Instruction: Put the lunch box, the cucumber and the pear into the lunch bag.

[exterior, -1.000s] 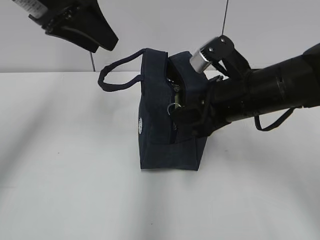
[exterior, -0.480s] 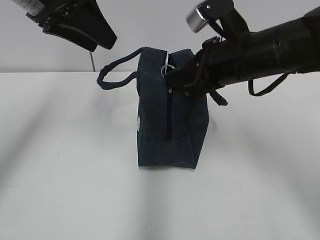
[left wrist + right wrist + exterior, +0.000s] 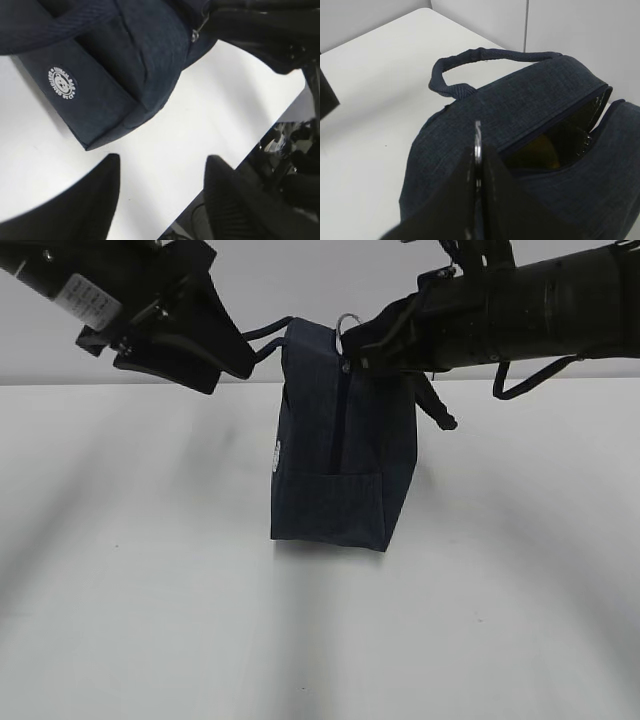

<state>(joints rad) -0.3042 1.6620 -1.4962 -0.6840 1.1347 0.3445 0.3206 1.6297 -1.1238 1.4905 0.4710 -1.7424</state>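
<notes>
Right gripper (image 3: 479, 165) clamped on ring pull (image 3: 347, 322) atop lunch bag (image 3: 335, 450); bag hanging upright above table (image 3: 150, 590), zipper partly open, something yellowish inside. Left gripper (image 3: 162, 192) parted, empty, beside bag handle (image 3: 265, 337).

The front camera looked along the table at the bag (image 3: 330, 440). Both arm cameras sat very close, looking down on that bag.
</notes>
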